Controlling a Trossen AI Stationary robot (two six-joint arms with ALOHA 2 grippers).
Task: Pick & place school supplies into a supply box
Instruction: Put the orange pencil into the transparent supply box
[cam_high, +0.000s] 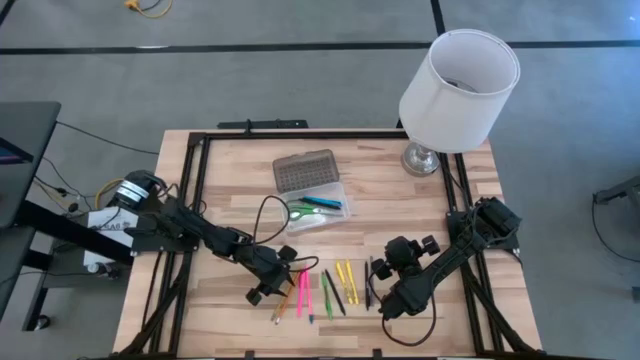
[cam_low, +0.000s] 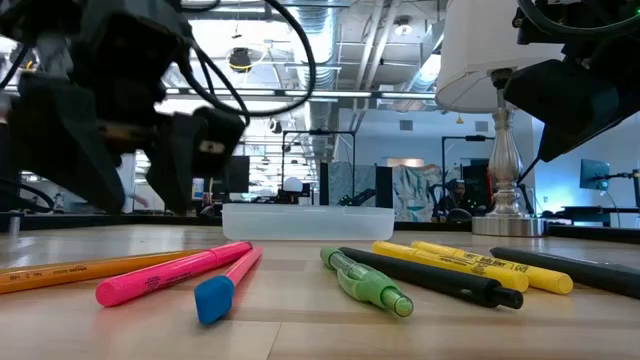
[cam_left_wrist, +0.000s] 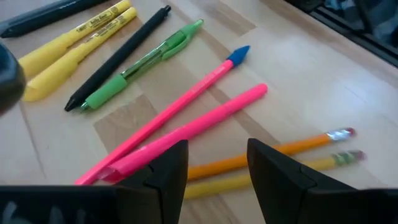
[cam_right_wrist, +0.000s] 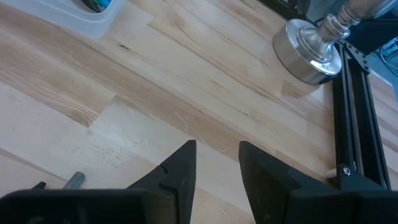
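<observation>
Left wrist view shows your left gripper (cam_left_wrist: 216, 163), jaws apart and empty, poised over the pencils to grab one; the open supply box (cam_high: 318, 208) waits just beyond, right gripper (cam_right_wrist: 216, 165) idle, parted.

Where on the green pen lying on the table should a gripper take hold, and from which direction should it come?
Grip the green pen at mid-barrel, just past its soft grip, coming straight down from above. It lies flat on the table, so only its two long sides are free. The black pen lies close alongside, so the fingers should straddle the barrel crosswise where the gap looks widest. The left gripper, open just above the pencils, is probably nearest.
</observation>
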